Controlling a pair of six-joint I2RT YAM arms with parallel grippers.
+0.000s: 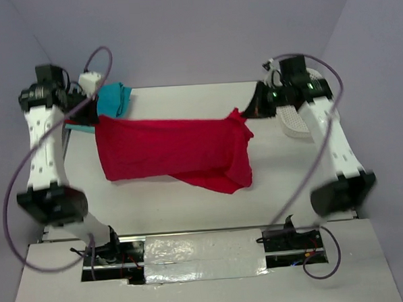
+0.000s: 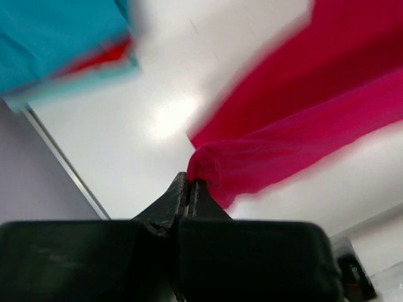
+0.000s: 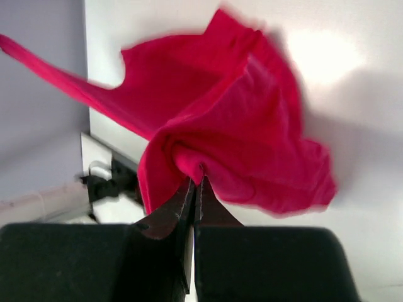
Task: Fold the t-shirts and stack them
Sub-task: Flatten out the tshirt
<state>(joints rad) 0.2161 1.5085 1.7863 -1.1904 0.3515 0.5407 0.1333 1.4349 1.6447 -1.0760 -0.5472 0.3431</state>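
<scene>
A pinkish-magenta t-shirt (image 1: 171, 149) hangs stretched above the table between both arms. My left gripper (image 1: 91, 117) is shut on its left corner; in the left wrist view the cloth (image 2: 271, 151) bunches at my left gripper's (image 2: 189, 182) tips. My right gripper (image 1: 252, 109) is shut on the right corner, and in the right wrist view the cloth (image 3: 239, 138) folds around my right gripper's (image 3: 198, 177) tips. The shirt's lower right part sags toward the table. A pile of folded t-shirts, teal (image 1: 114, 99) on top, lies at the back left; a red layer (image 2: 101, 58) shows under teal (image 2: 56, 38).
A white mesh basket (image 1: 296, 121) stands at the back right under the right arm. The white table (image 1: 191, 209) ends at a left edge (image 2: 60, 157) near the teal pile. Both arm bases and cables sit at the near edge.
</scene>
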